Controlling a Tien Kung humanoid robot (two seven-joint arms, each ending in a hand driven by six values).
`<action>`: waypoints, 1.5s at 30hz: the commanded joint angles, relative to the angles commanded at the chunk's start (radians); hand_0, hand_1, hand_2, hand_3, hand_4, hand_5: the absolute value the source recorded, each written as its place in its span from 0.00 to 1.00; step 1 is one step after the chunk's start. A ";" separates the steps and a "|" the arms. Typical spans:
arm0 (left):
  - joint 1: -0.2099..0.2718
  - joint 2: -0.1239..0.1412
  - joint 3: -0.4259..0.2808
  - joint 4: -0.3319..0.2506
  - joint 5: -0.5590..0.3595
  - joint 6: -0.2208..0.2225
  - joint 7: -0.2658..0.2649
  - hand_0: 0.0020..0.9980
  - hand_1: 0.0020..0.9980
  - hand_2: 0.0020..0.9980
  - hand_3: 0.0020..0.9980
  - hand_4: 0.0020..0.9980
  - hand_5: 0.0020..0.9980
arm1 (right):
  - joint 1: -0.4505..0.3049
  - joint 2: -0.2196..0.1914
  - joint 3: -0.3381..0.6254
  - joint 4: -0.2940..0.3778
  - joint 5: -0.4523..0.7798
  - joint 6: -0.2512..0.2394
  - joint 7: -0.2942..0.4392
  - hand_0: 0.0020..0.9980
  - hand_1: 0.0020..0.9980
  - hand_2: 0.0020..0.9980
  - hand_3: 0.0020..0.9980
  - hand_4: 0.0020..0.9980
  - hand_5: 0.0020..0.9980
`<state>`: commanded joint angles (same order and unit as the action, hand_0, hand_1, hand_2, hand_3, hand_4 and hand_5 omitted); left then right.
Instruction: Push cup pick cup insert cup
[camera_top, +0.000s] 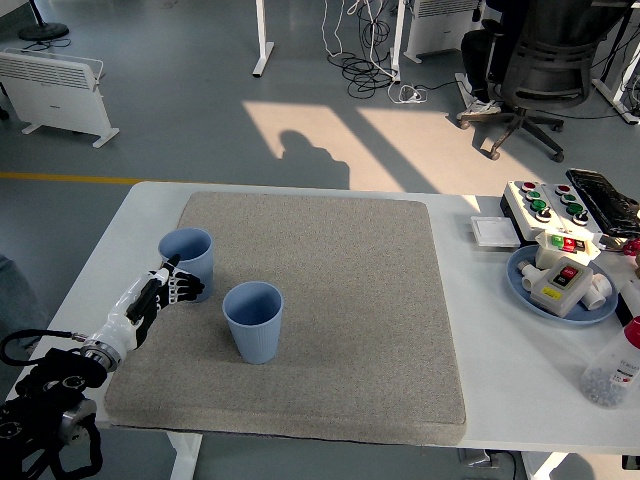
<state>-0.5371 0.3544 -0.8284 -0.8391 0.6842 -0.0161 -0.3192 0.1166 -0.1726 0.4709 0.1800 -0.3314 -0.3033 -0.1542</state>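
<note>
Pushing comes first, and from my remote station I judge that stage is in hand: my left hand (170, 288) rests against the near side of the far-left cup (187, 260), its fingers (188, 291) loosely spread and touching the wall rather than wrapped around it, holding nothing. My right hand is out of view. The second cup (253, 320) stands upright just beside the first, nearer to me and to its right, the two close but apart. By my reading, the pick and the insert are not yet done; both cups sit separately on the mat (340, 300).

Both cups are pale blue, tapered, open-mouthed, with a faintly ribbed outer wall that looks like matte plastic, though I cannot confirm the material. The mat beneath them is a grey-beige square with rounded corners and a coarse, felt-like nap, which I expect drags on a sliding base. It covers most of the smooth white tabletop (500, 370). At the far right sits a blue plate (527, 290) carrying switch boxes.
</note>
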 joint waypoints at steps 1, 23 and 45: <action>-0.004 -0.002 0.003 0.005 -0.003 0.001 -0.001 0.73 0.63 0.53 0.46 0.63 1.00 | 0.000 0.000 0.000 0.000 -0.001 0.000 0.000 0.69 0.59 0.64 0.55 0.10 0.41; 0.193 0.039 -0.288 -0.265 0.234 0.007 0.093 0.58 0.61 0.56 0.52 0.86 1.00 | -0.013 -0.002 0.007 0.000 -0.008 -0.001 -0.002 0.69 0.59 0.64 0.55 0.10 0.42; -0.045 0.274 -0.165 -0.617 0.960 -0.161 0.244 1.00 0.97 1.00 0.90 0.97 0.55 | -0.005 -0.001 -0.002 0.000 0.017 -0.001 -0.001 0.69 0.59 0.64 0.56 0.10 0.42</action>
<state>-0.5825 0.6282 -0.9930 -1.4562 1.6439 -0.1772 -0.0753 0.1120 -0.1737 0.4686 0.1800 -0.3140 -0.3041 -0.1554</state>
